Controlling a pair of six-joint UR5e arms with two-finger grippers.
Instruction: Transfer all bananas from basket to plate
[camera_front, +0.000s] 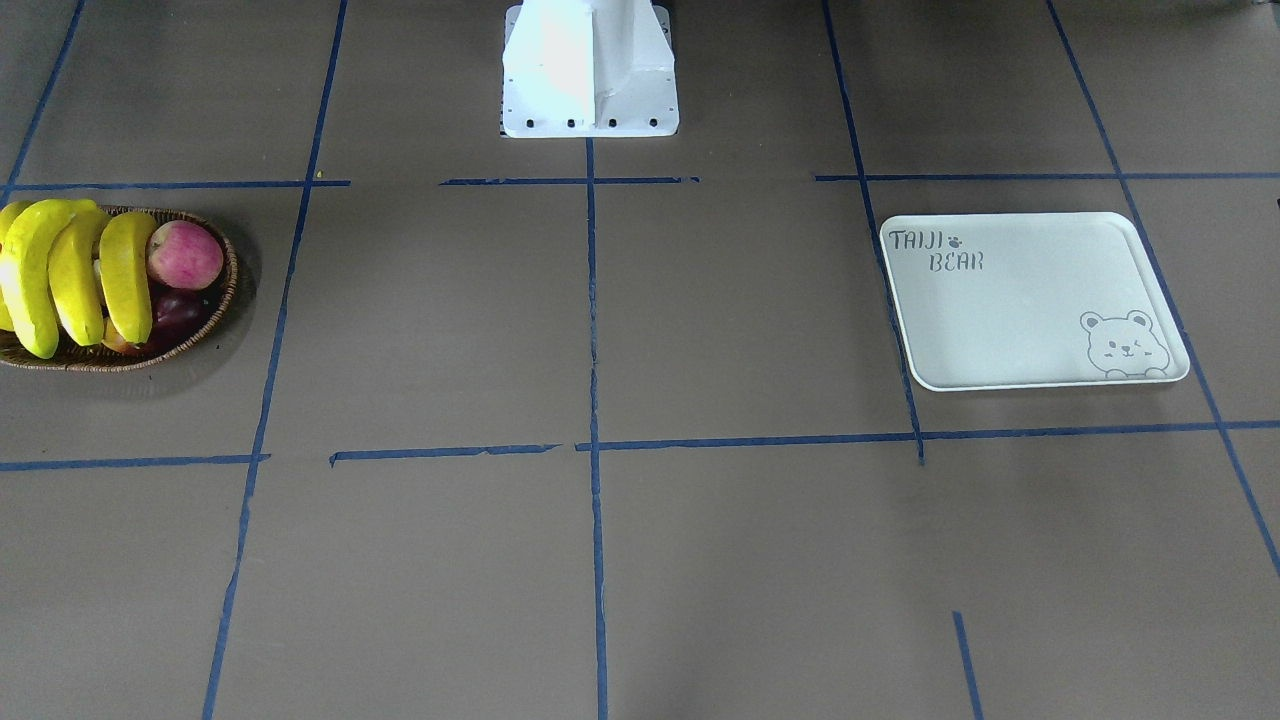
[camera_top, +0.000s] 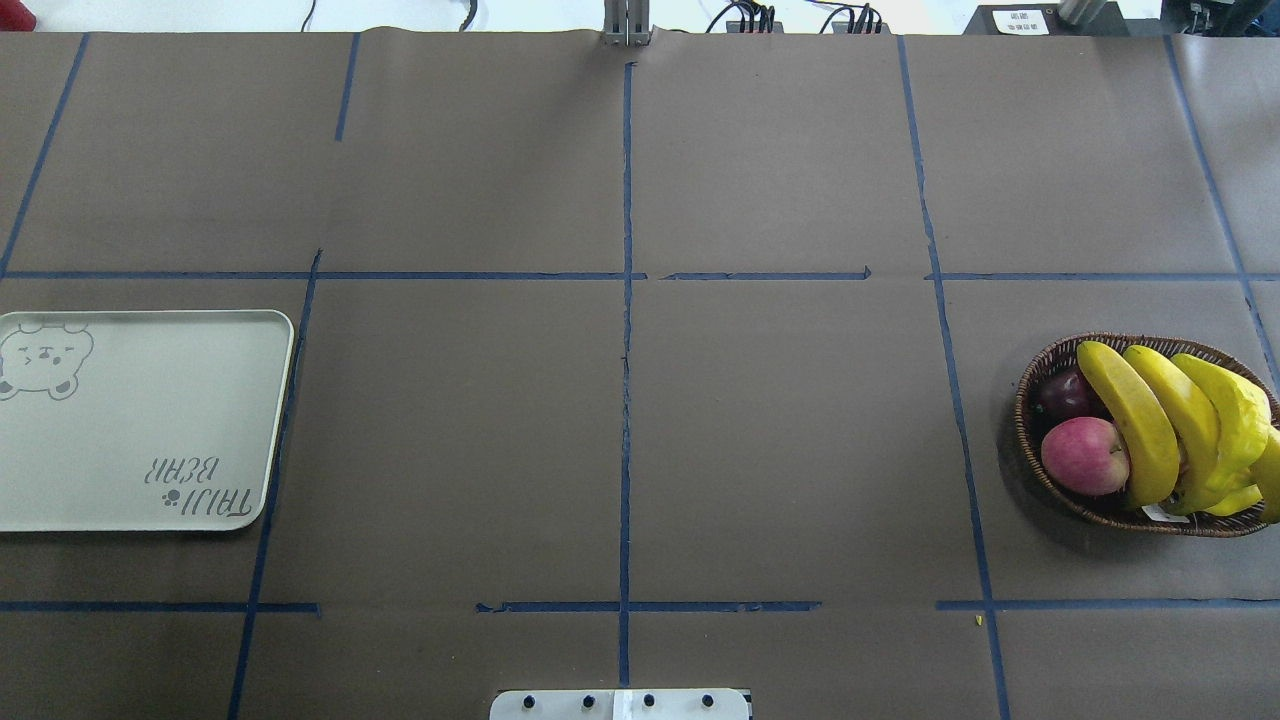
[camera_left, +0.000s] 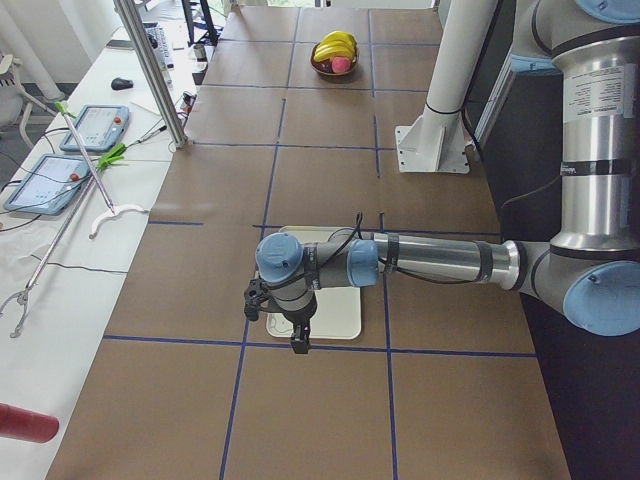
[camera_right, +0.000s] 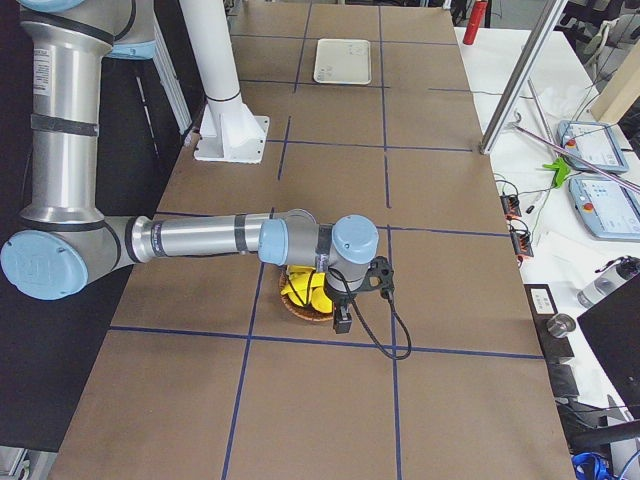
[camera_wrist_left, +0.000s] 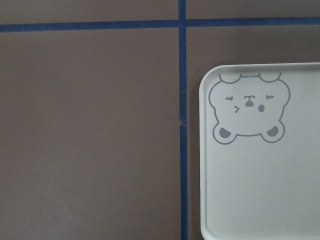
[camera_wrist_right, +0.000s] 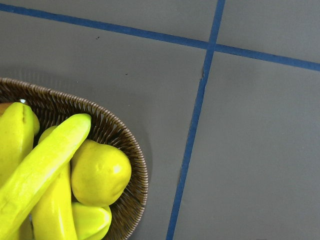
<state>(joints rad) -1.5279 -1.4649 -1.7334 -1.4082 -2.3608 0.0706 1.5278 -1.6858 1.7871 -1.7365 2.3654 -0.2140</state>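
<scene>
Several yellow bananas lie in the round wicker basket; they also show in the overhead view and the right wrist view. The off-white "TAIJI BEAR" plate lies flat with nothing on it, and it also shows in the left wrist view. My left gripper hangs above the plate's corner. My right gripper hangs above the basket's edge. Both show only in the side views, so I cannot tell whether they are open or shut.
A red apple and a dark fruit share the basket, with a plump yellow-green fruit. The white robot base stands midway along one edge of the table. Blue tape lines cross the brown table. Tablets and a metal post stand beyond the table's far edge.
</scene>
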